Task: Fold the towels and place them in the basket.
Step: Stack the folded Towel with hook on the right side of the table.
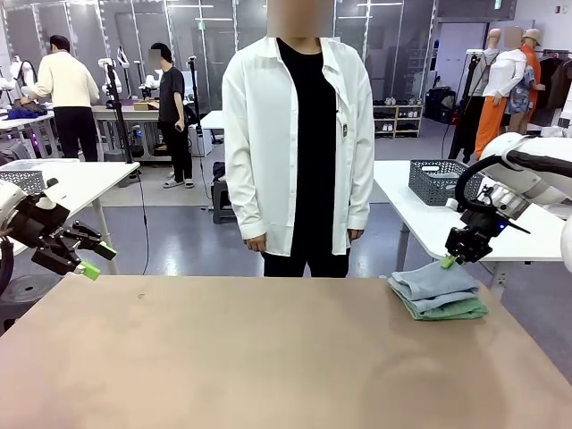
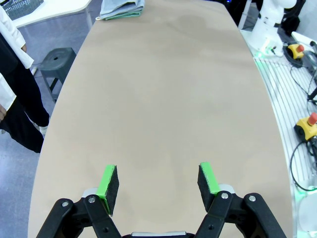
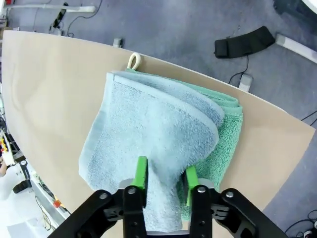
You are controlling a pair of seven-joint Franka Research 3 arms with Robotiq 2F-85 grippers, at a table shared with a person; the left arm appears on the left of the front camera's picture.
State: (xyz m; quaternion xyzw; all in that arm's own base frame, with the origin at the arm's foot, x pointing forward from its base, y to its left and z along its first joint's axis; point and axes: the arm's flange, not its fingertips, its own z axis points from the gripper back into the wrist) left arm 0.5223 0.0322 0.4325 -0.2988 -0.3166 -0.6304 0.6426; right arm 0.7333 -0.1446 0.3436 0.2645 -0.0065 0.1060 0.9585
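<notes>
Two folded towels stacked at the far right edge of the tan table (image 1: 223, 357): pale blue-grey towel (image 1: 433, 283) on top, mint green towel (image 1: 451, 309) under it, green edge sticking out on the near-right side. In the right wrist view the blue-grey towel (image 3: 148, 144) covers most of the green towel (image 3: 223, 134); a small cream hanging loop (image 3: 133, 60) pokes out at the stack's far corner, at the table edge.

Right gripper (image 1: 450, 261) sits right at the top of the stack. Wrist view: right gripper (image 3: 163, 178), green pads a narrow gap apart with a fold of the blue-grey towel between them; can't tell if it's pinched or let go.

Left gripper (image 1: 94, 259) hovers off the table's left side, well apart from the towels. Wrist view: left gripper (image 2: 161, 181), fingers spread wide, nothing between them, bare tabletop below.

Dark mesh basket (image 1: 442, 180) on a white table (image 1: 402, 197) behind, right side. Person in white coat (image 1: 299, 143) stands at far side, arms down.
</notes>
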